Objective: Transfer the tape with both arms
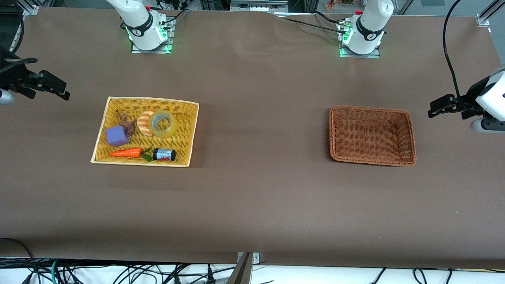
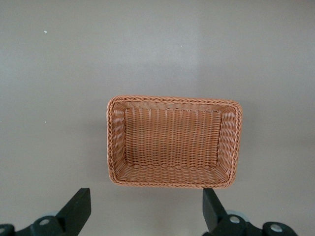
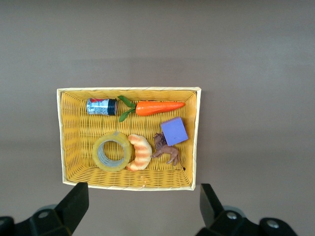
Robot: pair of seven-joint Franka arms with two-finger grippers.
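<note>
The tape (image 1: 162,124) is a yellowish translucent roll lying flat in the yellow basket (image 1: 152,101) toward the right arm's end of the table. It also shows in the right wrist view (image 3: 112,151), touching a tan striped bread toy (image 3: 140,151). My right gripper (image 1: 59,88) hangs open and empty over the table beside the yellow basket, clear of it (image 3: 143,191). My left gripper (image 1: 436,109) hangs open and empty over the table's other end, beside the brown basket (image 1: 371,107); in its wrist view (image 2: 146,196) the brown basket's rim (image 2: 172,100) shows.
The yellow basket also holds a purple cube (image 1: 117,136), a brown animal figure (image 1: 128,124), a toy carrot (image 1: 126,152) and a small dark can (image 1: 164,154). The brown basket has nothing in it. Bare brown table lies between the baskets.
</note>
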